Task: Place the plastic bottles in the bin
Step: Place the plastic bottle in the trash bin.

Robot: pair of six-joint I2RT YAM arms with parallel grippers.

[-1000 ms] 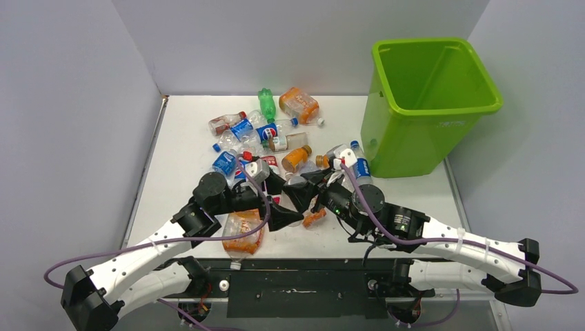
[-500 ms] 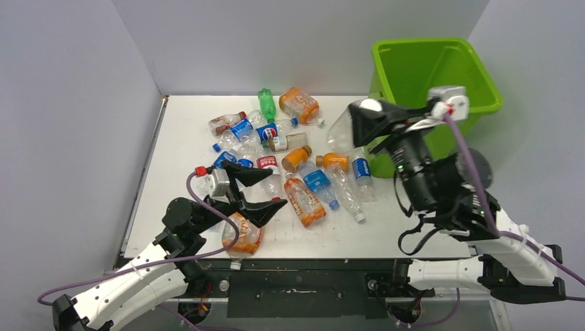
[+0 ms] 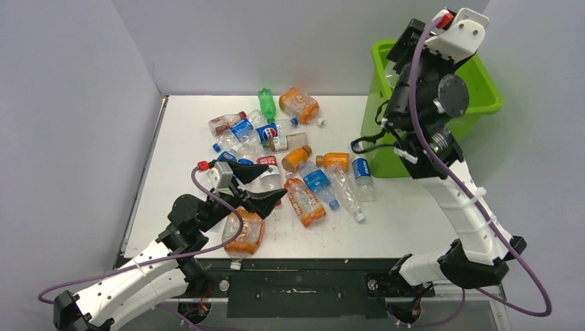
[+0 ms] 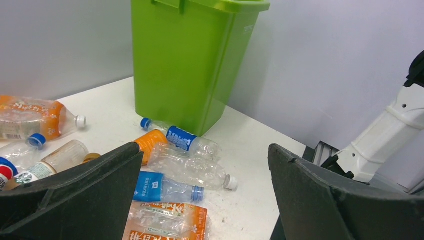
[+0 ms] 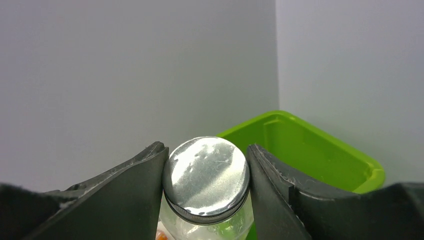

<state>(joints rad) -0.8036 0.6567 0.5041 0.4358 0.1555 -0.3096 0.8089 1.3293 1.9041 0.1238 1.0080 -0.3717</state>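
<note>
The right arm stands tall, its right gripper point(image 5: 206, 167) clamped on a clear silver-capped bottle point(image 5: 206, 187) above the lime-green bin point(image 3: 486, 105). The left arm stays low, its left gripper point(image 3: 263, 186) spread wide over loose bottles point(image 3: 301, 201) on the white table point(image 3: 186, 158).

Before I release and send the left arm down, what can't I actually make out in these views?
Bin contents: in the top view the right arm covers most of the opening; the right wrist view shows only a rim corner.
Held bottle: right wrist view shows just its cap and neck in the right gripper; the label is cut off below.
Bottles beneath the left gripper: its fingers cover them in the top view.
</note>
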